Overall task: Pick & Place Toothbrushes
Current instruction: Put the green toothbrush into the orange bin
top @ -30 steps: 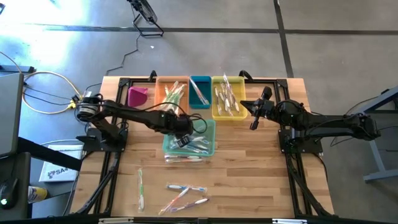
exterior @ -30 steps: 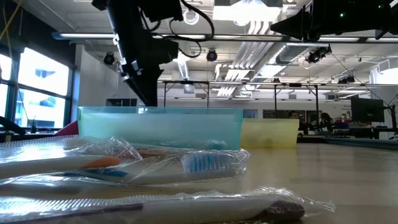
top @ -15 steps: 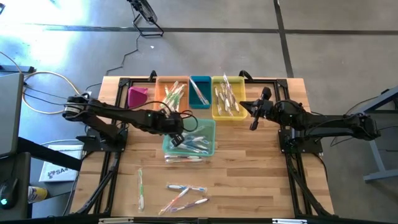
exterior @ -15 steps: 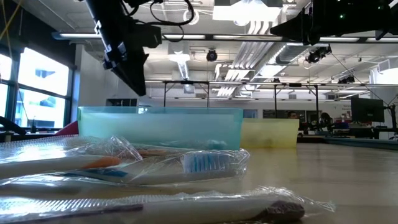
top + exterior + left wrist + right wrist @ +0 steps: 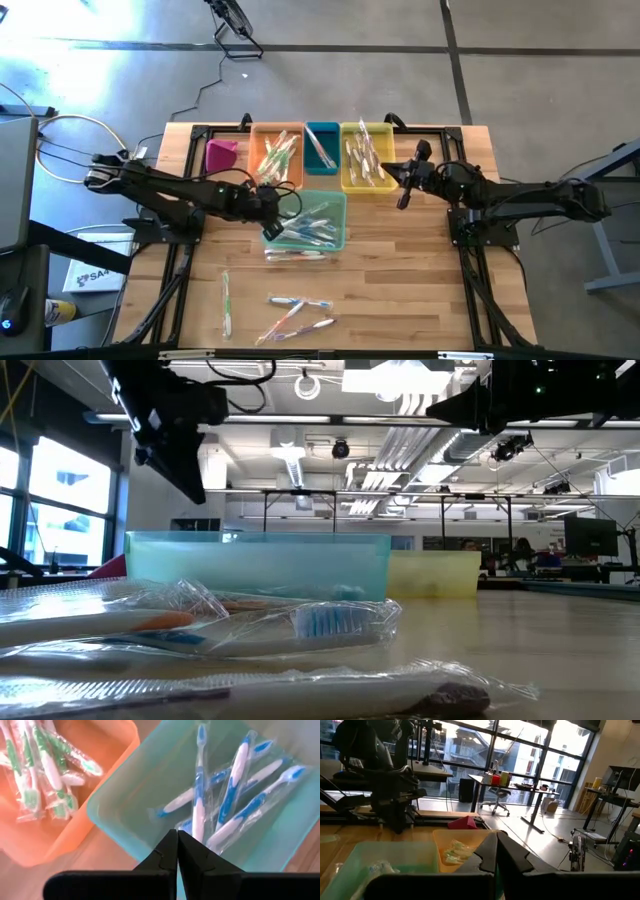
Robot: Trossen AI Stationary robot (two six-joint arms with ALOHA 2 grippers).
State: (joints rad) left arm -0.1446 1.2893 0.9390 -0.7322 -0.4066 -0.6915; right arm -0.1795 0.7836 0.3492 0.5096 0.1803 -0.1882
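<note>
Wooden table [image 5: 400, 260]: bins [image 5: 305, 222] at back, loose wrapped toothbrushes [image 5: 295, 312] on front boards.

Blue-and-white toothbrushes [image 5: 235, 775] are lying in teal bin [image 5: 150, 775]; green-and-white ones [image 5: 37, 775] are filling orange bin [image 5: 112, 750].

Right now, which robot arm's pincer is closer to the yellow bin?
The right. The right pincer hangs just beside the yellow bin, at its right edge. The left pincer is farther off, at the teal bin's left edge.

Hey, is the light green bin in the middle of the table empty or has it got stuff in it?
Not empty. The light green bin holds several wrapped blue toothbrushes, seen in the left wrist and high views.
</note>
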